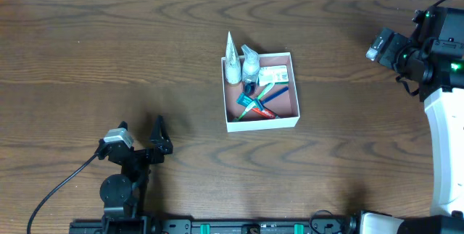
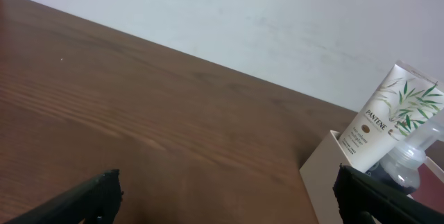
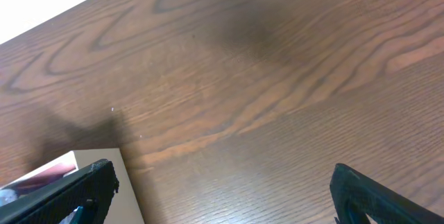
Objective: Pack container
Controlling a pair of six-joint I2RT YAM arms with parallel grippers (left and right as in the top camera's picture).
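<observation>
Both end effectors — left (image 1: pixel 141 141), right (image 1: pixel 391 49) — agape, empty; square container (image 1: pixel 260 92) flat, mouth up, no long axis.

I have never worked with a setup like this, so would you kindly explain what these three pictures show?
Two robot arms work at a wooden table. One picture looks down from above; the other two come from cameras on each wrist. The left end effector sits near the front, the right end effector at the far right. Both are open and hold nothing. In the middle stands the container, already filled with toiletries: a white tube, a clear bottle and small packets.
</observation>
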